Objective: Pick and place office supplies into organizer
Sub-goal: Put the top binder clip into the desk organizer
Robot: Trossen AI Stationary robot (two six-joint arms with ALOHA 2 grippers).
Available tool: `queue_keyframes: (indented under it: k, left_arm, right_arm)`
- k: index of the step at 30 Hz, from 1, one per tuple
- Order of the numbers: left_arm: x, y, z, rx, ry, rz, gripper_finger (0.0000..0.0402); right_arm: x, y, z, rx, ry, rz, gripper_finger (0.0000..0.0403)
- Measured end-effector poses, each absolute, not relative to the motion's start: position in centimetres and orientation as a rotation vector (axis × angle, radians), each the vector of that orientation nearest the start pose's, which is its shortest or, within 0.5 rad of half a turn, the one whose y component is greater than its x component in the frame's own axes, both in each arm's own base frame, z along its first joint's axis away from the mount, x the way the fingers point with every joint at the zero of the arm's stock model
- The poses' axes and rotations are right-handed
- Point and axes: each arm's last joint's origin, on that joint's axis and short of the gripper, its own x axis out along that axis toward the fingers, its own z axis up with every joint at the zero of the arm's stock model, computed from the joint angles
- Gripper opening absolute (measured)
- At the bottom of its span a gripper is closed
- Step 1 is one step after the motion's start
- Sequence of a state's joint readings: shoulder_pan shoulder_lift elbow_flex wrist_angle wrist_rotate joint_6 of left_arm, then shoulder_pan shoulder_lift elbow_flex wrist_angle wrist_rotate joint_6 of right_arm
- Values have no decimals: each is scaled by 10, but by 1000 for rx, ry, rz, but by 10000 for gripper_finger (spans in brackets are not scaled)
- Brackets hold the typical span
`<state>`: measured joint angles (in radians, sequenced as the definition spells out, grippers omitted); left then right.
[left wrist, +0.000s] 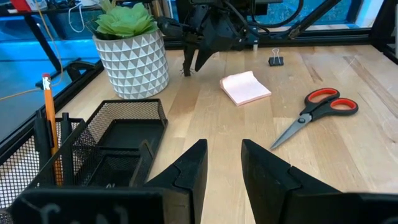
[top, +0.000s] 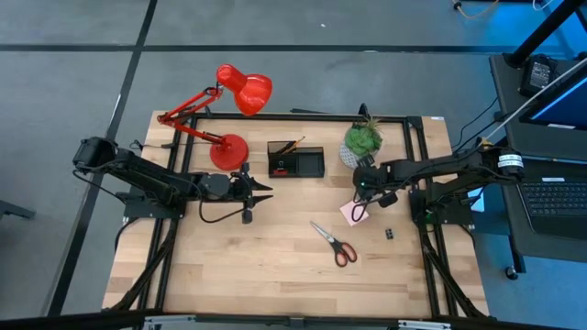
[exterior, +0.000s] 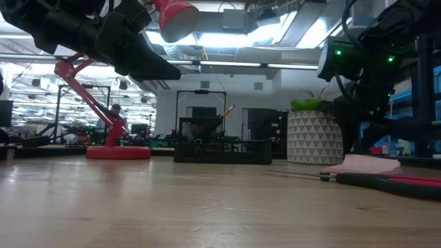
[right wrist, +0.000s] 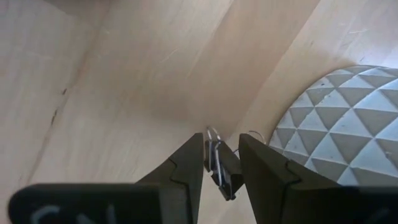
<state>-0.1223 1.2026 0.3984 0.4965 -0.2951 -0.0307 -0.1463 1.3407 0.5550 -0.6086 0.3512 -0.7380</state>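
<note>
Black clip (right wrist: 222,171) | between right claw's open fingers | beside plant pot (right wrist: 336,118)

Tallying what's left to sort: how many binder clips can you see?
2: one binder clip is between the right gripper's open fingers near the plant pot; another lies on the table beyond the scissors. Others may be hidden.

A pale wooden table (top: 275,266) with a black frame fills the middle of the high view; around it lies a grey floor (top: 73,82) crossed by dark lines in the upper left; at the right edge stands a dark desk (top: 541,183) with a laptop (top: 558,197) and cables; blue light falls in the upper right corner; in the low view a wide room opens behind the table, with bright ceiling lights (exterior: 227,41) along the top and shelving (exterior: 27,124) at the left.
</note>
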Motion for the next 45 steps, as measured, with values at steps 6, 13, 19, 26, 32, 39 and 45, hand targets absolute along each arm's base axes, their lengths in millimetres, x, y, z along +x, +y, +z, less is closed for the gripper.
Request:
queue_keyframes:
  k: [6, 13, 19, 26, 32, 39, 45]
  left_arm:
    - [228, -20, 186, 33, 299, 176, 93]
    - [228, -20, 186, 33, 299, 176, 93]
    - [228, -20, 186, 33, 300, 176, 93]
    - [228, -20, 186, 33, 300, 176, 93]
    - [228, -20, 186, 33, 300, 176, 93]
    - [228, -20, 186, 33, 300, 176, 93]
    - [228, -20, 186, 33, 300, 176, 93]
  right_arm:
    - [188, -35, 136, -762, 1503, 124, 106]
    - [188, -36, 135, -807, 1525, 75, 106]
    - [188, -36, 136, -807, 1519, 73, 106]
    - [188, -35, 136, -782, 1518, 106, 106]
    - [186, -34, 134, -758, 1515, 138, 106]
    - [187, -34, 134, -759, 1509, 133, 106]
    - [187, -35, 134, -760, 1511, 132, 106]
